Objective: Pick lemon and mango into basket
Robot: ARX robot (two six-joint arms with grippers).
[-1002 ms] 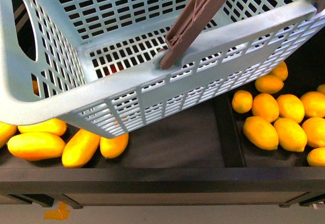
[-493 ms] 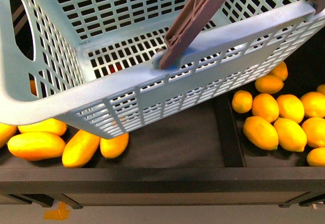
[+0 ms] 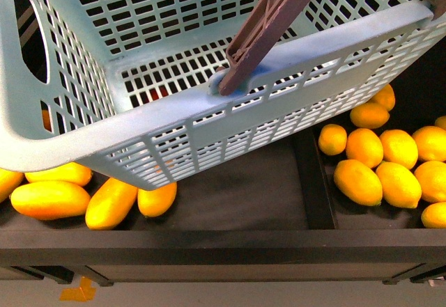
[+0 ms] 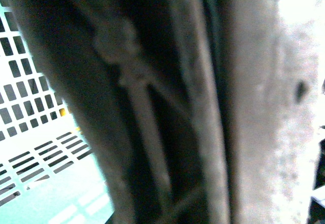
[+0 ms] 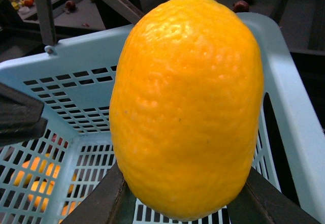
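Observation:
The light teal basket (image 3: 174, 122) hangs tilted above the shelf and fills the upper front view, its brown handle (image 3: 272, 21) raised. In the left wrist view this handle (image 4: 147, 112) is a close blur with teal lattice (image 4: 30, 132) beside it. My left gripper is shut on the basket, its fingers not distinguishable. My right gripper (image 5: 185, 203) is shut on the lemon (image 5: 188, 102), a big yellow oval held upright over the basket's slotted floor (image 5: 96, 158), with dark fingers (image 5: 101, 198) at both sides. A small red patch (image 3: 157, 92) shows through the slots; I cannot tell whether it is the mango.
On the black shelf (image 3: 237, 195), loose lemons (image 3: 380, 161) lie at the right. Several long yellow fruits (image 3: 70, 195) lie at the left, partly under the basket. A black divider (image 3: 313, 182) separates the two bins. The shelf's front rail (image 3: 223, 255) runs along the bottom.
The basket has shifted very slightly in the front view. The fruit on the shelf has not moved.

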